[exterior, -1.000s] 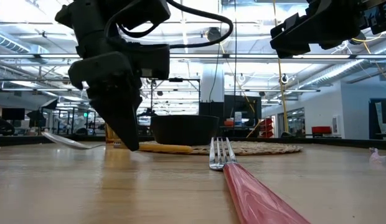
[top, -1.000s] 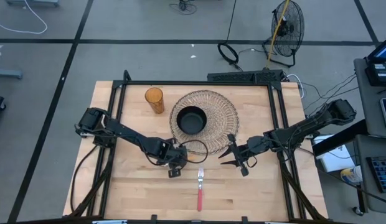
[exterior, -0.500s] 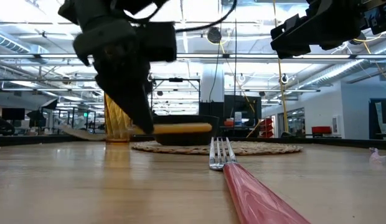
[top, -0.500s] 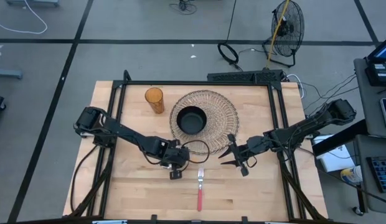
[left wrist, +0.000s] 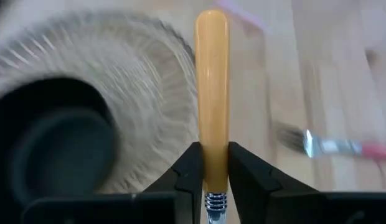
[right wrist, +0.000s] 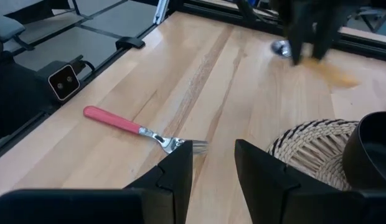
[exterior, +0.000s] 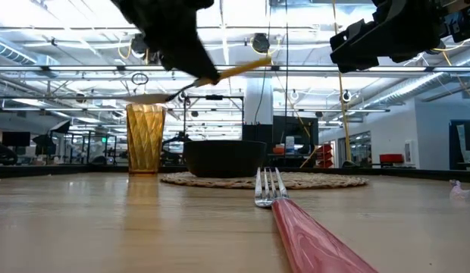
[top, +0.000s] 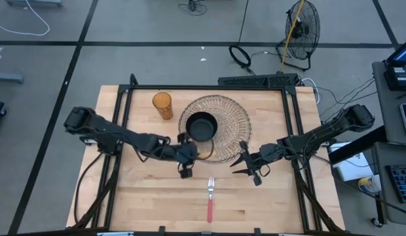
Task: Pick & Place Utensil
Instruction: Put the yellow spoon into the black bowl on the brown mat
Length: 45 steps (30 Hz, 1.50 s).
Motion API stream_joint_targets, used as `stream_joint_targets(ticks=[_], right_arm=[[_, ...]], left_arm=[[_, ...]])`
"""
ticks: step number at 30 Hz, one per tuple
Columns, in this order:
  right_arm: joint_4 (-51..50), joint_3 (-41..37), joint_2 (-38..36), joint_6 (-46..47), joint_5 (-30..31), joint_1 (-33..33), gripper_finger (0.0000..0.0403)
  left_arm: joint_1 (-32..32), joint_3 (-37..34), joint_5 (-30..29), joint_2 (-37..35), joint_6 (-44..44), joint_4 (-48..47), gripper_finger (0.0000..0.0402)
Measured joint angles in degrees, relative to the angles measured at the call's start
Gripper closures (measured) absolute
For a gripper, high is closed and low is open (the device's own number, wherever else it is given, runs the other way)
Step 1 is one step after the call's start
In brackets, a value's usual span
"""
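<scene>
My left gripper (top: 185, 157) hovers at the near-left rim of the woven mat (top: 237, 124), shut on a spoon with a yellow handle (exterior: 242, 70) and a metal bowl (exterior: 148, 97). A black bowl (top: 202, 126) sits on the mat. A red-handled fork (top: 210, 200) lies flat on the table near its near edge, tines toward the mat. My right gripper (top: 245, 164) is open and hangs above the table right of the fork, touching nothing. My left gripper pinches the spoon's yellow handle (left wrist: 212, 168) between its two fingers, close to the metal neck (left wrist: 213, 202). The fingers (exterior: 191, 53) slant down from above. The spoon is lifted clear of the table, nearly level, its handle end a little higher than its bowl.
An amber ribbed cup (top: 162, 105) stands on the table left of the mat, toward the far edge. A black metal frame (top: 124, 98) borders the tabletop. Bare wood lies left and right of the fork, along the near edge.
My left gripper has risen from the table and moved toward the far edge, nearer the black bowl. The spoon, which lay on the wood a second ago, has come up with it and now hangs clear of the table with its handle end tipped upward.
</scene>
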Motion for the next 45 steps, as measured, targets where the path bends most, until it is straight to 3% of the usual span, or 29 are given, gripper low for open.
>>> stream_joint_targets(ticks=[7,15,22,28,38,45], right_arm=[[0.02,0.01,-0.01,0.0,0.02,0.0,0.0287],[-0.34,0.0,-0.01,0.0,0.0,0.0,0.0287],[-0.35,0.0,-0.02,0.0,0.0,0.0,0.0287],[-0.37,0.01,-0.01,0.0,0.0,0.01,0.0287],[-1.61,0.04,-0.02,0.02,-0.02,0.11,0.0287],[-2.18,0.04,-0.02,0.66,-0.09,0.13,0.0287]], left_arm=[[2.72,-0.01,-3.64,-0.62,5.04,5.96,0.0352],[7.64,-0.01,-7.56,-0.18,9.59,13.76,0.0329],[12.64,-0.01,-7.67,-0.18,13.41,19.73,0.0351],[17.05,-0.1,-7.64,0.99,12.99,20.71,0.0328],[21.58,-0.13,-6.07,9.86,11.88,28.47,0.035],[24.18,-0.29,-5.81,14.84,9.64,31.12,0.0324]])
